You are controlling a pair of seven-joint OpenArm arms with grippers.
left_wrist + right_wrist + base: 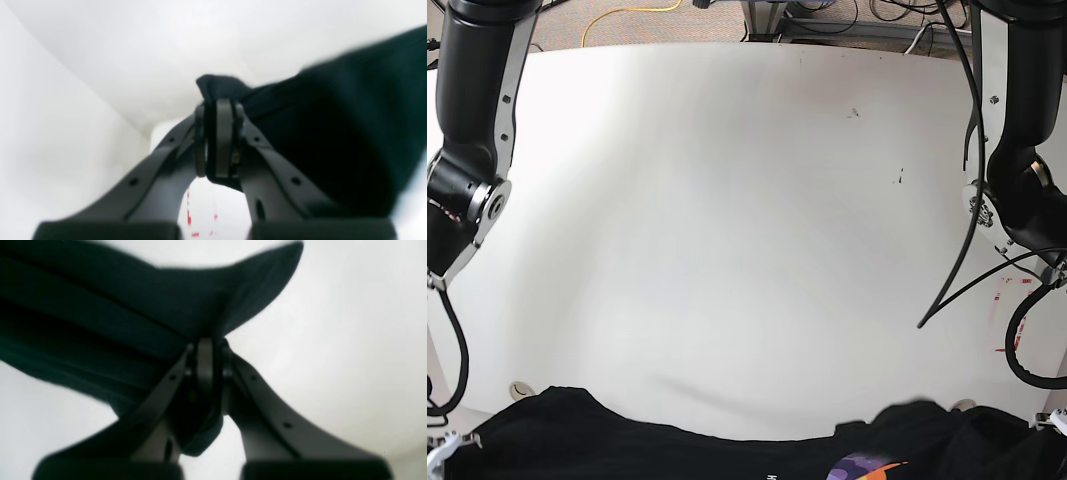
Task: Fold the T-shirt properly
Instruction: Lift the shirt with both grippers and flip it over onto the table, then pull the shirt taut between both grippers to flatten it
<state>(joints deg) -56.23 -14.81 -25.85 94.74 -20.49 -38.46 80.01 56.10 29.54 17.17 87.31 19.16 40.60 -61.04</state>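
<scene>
High above the white table, the black T-shirt hangs bunched up between the grippers, with a bit of purple print showing. The left gripper pinches a corner of the cloth. The right gripper pinches another fold, though both wrist views are blurry.

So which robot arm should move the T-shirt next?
Probably both together. The left gripper and the right gripper each pinch the T-shirt, so neither looks better placed.
</scene>
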